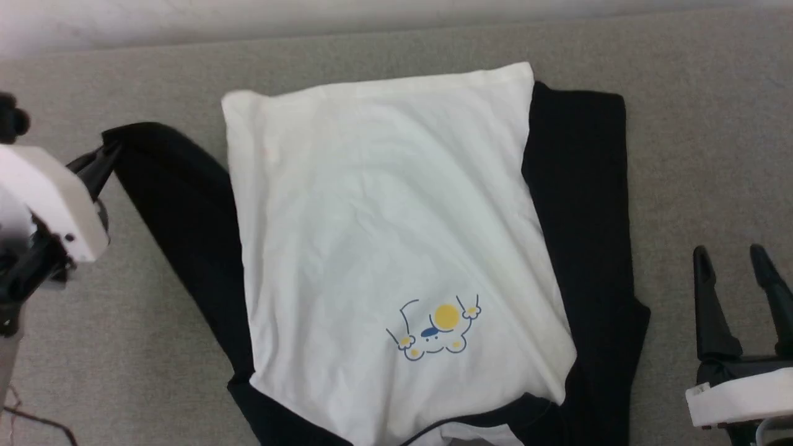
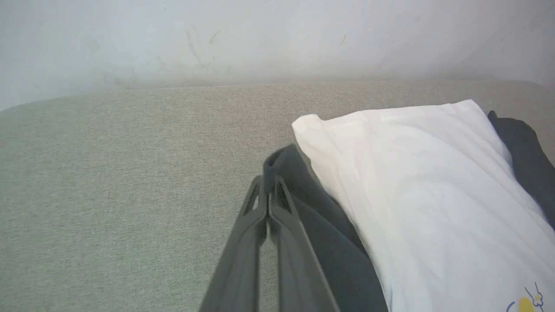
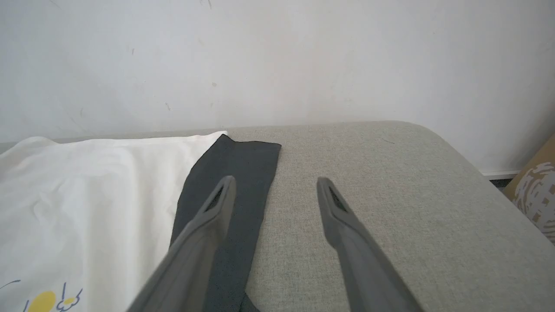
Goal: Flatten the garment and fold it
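My left gripper pinched the shirt's black sleeve cuff for flattening; my right gripper hung spread beside the shirt.

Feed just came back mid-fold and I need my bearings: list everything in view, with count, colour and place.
garment: one, white body, spread on the surface, neckband nearest the robot
sleeves: two, black, either side of the white body
cartoon print: one, yellow and blue, on the chest
surface: one, grey fabric, under the garment
wall: one, white, behind the surface
cardboard box: one, brown with white marks, past the surface's right edge
left gripper: one, dark, shut on the left sleeve's cuff
right gripper: one, dark, open, beside the right sleeve
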